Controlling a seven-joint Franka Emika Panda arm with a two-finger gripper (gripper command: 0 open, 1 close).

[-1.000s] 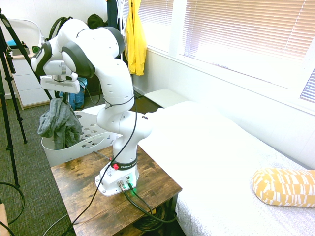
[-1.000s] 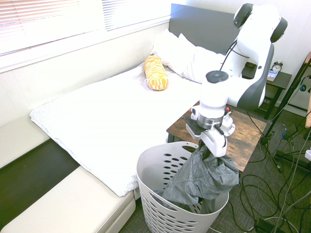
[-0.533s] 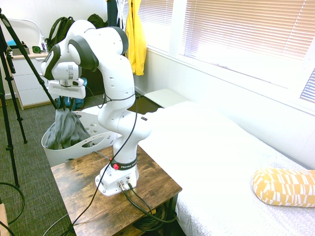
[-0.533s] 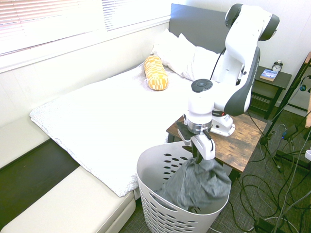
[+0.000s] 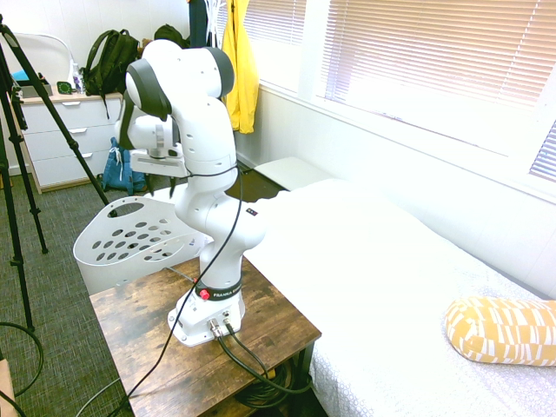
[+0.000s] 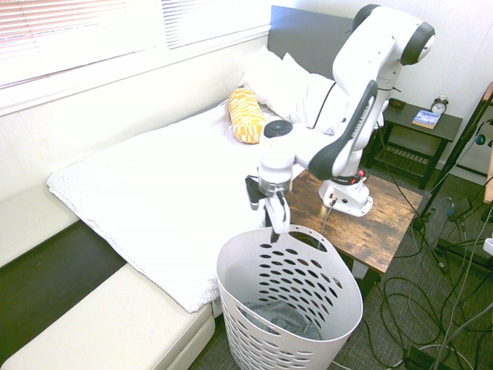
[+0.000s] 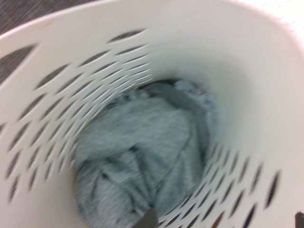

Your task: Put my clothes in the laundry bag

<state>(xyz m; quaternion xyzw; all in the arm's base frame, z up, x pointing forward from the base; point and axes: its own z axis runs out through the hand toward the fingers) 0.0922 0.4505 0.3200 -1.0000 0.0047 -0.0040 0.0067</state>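
The clothes (image 7: 137, 161), a crumpled heap of grey-blue fabric, lie at the bottom of the laundry bag (image 7: 228, 71), a white plastic basket with oval holes. Through the basket's open top the clothes (image 6: 281, 314) show deep inside. The laundry bag (image 6: 308, 270) stands on the floor beside the wooden table. My gripper (image 6: 274, 230) hangs just above the rim by the cut-out handle, open and holding nothing. In the first exterior view the laundry bag (image 5: 104, 256) shows only its holed wall, and the arm does not hide my gripper.
The wooden table (image 5: 269, 326) bears the arm, with the white bed (image 6: 169, 177) and a yellow pillow (image 6: 246, 116) beside it. A yellow jacket (image 5: 239, 69) hangs by the window. A blue backpack (image 5: 117, 169) sits below a white dresser (image 5: 61, 148).
The gripper let go of the clothes, which dropped from its grasp into the laundry bag. The arm then swung away from over the basket's middle toward its rim by the handle.
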